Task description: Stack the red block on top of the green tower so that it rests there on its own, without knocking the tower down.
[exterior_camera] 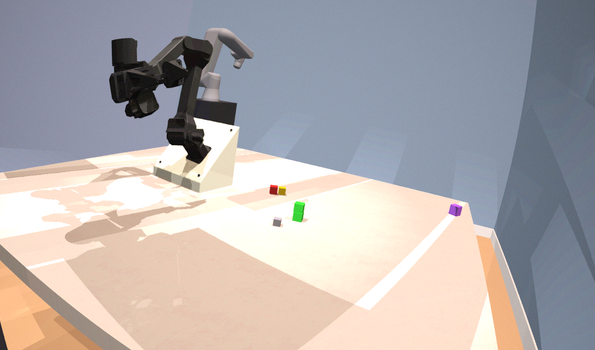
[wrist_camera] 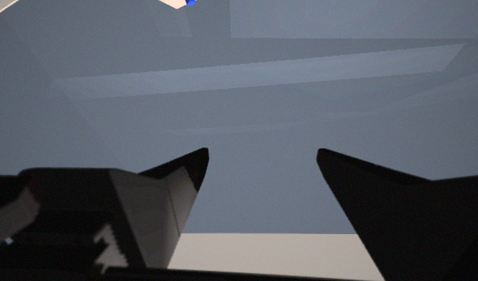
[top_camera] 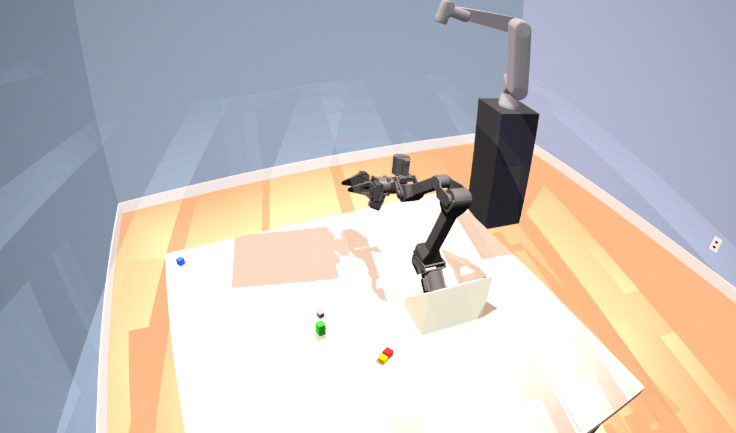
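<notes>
Red block (top_camera: 388,351) is seen on the bench (top_camera: 284,376), touching a yellow block (top_camera: 382,358) on one side; that contact is the main constraint on the grasp. Green tower (top_camera: 320,328) stands apart from the pair, upright, with a small grey block (top_camera: 320,314) just beside it. A blue block (top_camera: 180,261) lies well apart at the far corner and can be ignored.

Pincer (top_camera: 359,189) is held high above the bench, well back from all the blocks, spread only partway with nothing gripped; in the wrist view only wall is framed between the fingers.

Step in hand is judged to be the approach to the red block. Advised:
- pincer to be turned so the fingers close on the two faces not shared with the yellow block
- descent to be made straight down, centred
- lift to be taken well above tower height before traversing
- release to be made only once the block is seated square on the tower top
</notes>
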### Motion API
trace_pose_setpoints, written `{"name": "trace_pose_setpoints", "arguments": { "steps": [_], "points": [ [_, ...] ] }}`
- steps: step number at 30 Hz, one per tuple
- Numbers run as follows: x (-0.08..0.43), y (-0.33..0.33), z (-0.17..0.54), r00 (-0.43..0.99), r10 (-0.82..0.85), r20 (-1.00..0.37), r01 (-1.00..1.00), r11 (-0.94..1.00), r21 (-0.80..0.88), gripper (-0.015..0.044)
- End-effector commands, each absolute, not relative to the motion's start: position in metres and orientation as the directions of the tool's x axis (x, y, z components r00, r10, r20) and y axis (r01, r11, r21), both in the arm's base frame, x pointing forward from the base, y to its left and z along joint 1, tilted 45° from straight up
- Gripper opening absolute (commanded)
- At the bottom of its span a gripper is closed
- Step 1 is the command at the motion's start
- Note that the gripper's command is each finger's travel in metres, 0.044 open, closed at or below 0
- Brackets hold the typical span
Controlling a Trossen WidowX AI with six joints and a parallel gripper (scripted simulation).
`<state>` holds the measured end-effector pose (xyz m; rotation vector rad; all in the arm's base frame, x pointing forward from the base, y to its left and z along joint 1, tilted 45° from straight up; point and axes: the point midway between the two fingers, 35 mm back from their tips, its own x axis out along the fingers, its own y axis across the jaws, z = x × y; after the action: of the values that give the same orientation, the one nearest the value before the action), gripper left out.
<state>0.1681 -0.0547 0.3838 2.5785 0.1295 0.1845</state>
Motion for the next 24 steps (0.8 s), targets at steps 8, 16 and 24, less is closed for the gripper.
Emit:
{"name": "trace_pose_setpoints", "arguments": {
  "steps": [8, 16, 24],
  "points": [
    [0.189, -0.080, 0.383, 0.982, 0.121, 0.147, 0.107, -0.989, 0.101, 0.0440],
    [0.230, -0.104, 0.364, 0.986, 0.123, 0.114, 0.161, -0.880, -0.446, 0.0440],
    [0.280, -0.110, 0.325, 0.991, 0.136, -0.006, 0.068, -0.535, -0.842, 0.0440]
  ]
}}
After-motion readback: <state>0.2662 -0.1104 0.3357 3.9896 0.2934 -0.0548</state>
